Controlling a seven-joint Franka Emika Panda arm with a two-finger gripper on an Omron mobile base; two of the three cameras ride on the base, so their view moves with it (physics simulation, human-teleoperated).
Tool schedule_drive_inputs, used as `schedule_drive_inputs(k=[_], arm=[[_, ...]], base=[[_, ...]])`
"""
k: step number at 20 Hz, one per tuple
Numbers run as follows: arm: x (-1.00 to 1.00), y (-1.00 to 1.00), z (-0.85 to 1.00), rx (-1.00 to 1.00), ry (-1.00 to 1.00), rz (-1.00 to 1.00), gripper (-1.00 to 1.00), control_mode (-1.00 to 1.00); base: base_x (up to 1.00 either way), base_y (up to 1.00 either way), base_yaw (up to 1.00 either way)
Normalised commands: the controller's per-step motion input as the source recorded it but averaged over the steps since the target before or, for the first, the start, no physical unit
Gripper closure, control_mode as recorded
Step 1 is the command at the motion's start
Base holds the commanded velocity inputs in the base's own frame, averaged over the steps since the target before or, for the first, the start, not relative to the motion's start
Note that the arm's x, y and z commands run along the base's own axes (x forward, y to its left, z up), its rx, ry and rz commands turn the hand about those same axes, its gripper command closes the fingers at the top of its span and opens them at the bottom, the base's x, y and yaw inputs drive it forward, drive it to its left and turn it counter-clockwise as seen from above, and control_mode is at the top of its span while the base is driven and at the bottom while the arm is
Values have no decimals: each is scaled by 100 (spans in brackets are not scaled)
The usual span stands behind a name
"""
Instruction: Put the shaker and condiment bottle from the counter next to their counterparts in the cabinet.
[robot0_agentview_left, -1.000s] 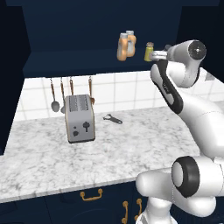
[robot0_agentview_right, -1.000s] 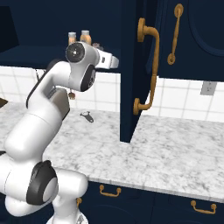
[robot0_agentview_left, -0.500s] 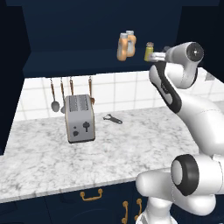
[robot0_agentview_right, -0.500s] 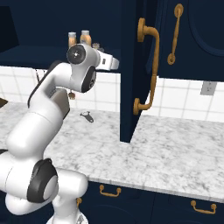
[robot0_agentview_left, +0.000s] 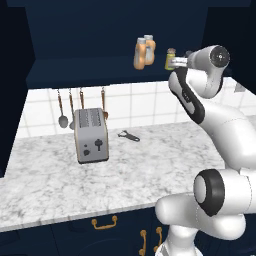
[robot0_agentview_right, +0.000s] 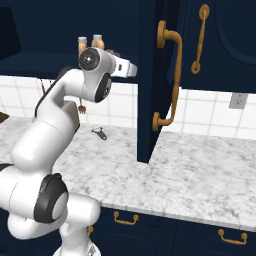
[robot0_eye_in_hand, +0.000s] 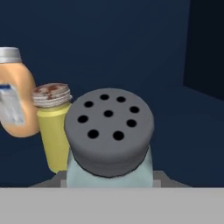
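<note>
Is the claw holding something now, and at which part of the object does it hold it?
Yes. The claw holds the pale shaker by its lower body, below the dark cap; the exact contact is hidden. It is beside the yellow-green shaker in the cabinet.

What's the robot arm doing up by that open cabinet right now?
The white arm is reaching into the navy cabinet with the gripper shut on the pale shaker. It holds that shaker right beside the yellow-green shaker. Two orange bottles already stand on the shelf. A toaster and a small dark tool sit on the marble counter.
</note>
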Motion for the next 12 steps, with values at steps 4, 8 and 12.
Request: schedule_drive_inputs(k=[4,8,12], arm=[[18,0,-17,0,0,0,100,-100],[18,0,-22,0,0,0,100,-100],[19,0,-25,0,0,0,100,-100]], base=[[0,0,0],[0,0,0],[0,0,0]])
